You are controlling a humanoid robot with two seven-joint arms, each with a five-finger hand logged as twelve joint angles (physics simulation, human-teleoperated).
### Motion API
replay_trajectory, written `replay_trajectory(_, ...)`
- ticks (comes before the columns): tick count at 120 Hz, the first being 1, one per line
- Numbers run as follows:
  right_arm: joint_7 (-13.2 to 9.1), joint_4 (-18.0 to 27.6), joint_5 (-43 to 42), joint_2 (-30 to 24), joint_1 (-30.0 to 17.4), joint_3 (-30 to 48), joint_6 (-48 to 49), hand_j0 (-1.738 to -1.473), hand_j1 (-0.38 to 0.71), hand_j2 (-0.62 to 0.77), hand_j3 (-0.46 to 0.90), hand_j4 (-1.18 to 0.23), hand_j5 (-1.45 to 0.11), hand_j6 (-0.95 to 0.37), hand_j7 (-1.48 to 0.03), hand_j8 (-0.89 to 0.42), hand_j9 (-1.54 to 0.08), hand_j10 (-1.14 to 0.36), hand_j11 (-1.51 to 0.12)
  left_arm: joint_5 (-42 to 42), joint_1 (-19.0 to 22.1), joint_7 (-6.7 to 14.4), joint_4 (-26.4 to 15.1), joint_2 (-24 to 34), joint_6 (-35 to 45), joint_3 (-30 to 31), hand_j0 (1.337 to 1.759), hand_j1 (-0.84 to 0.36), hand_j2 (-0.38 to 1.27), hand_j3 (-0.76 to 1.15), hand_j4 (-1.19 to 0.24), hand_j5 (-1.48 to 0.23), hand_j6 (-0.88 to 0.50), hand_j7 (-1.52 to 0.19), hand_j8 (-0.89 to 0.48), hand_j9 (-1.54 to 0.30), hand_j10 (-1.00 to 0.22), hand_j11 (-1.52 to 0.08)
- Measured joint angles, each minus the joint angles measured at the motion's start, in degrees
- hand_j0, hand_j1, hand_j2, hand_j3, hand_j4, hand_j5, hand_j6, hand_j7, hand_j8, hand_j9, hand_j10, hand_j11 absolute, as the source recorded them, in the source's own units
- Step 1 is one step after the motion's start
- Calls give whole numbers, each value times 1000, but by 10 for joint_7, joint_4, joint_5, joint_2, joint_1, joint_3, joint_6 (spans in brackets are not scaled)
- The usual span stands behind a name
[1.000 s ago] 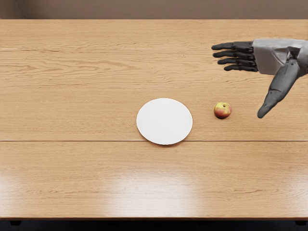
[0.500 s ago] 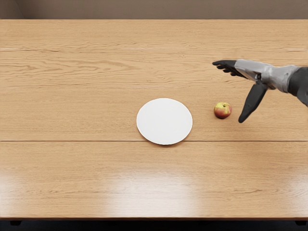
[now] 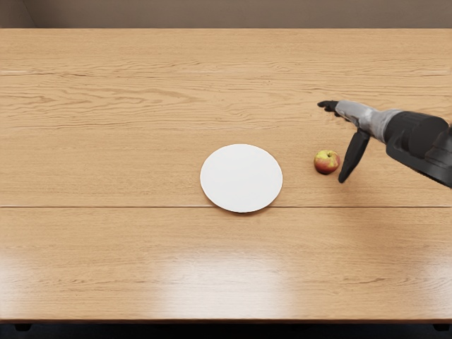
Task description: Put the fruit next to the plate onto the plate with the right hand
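A small red and yellow apple (image 3: 326, 162) lies on the table just right of a round white plate (image 3: 241, 177), a short gap between them. My right hand (image 3: 342, 138) comes in from the right edge and hovers right beside the apple. It is open: the fingers stretch out past the apple's far side and the thumb (image 3: 352, 157) hangs down on its right. Nothing is in the hand. The plate holds nothing.
The wooden table (image 3: 127, 247) fills the view, with its front edge near the bottom and its back edge along the top.
The right hand has come down and to the left, turning edge-on, and now sits close around the apple's right side. Apple and plate have not moved.
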Motion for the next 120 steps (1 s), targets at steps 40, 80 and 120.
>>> replay_trajectory(40,-4,-54,-12,76,-2,-50,-82,-1658,-308,-5,0,-39,-46,-41,-46,-40,-46,-38,-46,0,0,0,0,0,0,0,1658,73,46,0,-230,-299,-230,-299,-230,-299,-230,-299)
replay_trajectory(80,-5,-75,-4,88,17,-103,-103,-1658,-306,-5,0,-40,-49,-42,-49,-41,-49,-40,-49,0,0,0,0,0,0,0,1658,73,46,0,-230,-299,-230,-299,-230,-299,-230,-299)
replay_trajectory(120,-5,-98,29,112,81,-201,-147,-1658,-239,-17,0,-96,-122,-98,-121,-97,-122,-96,-121,0,0,0,0,0,0,0,1658,73,46,0,-230,-299,-230,-299,-230,-299,-230,-299)
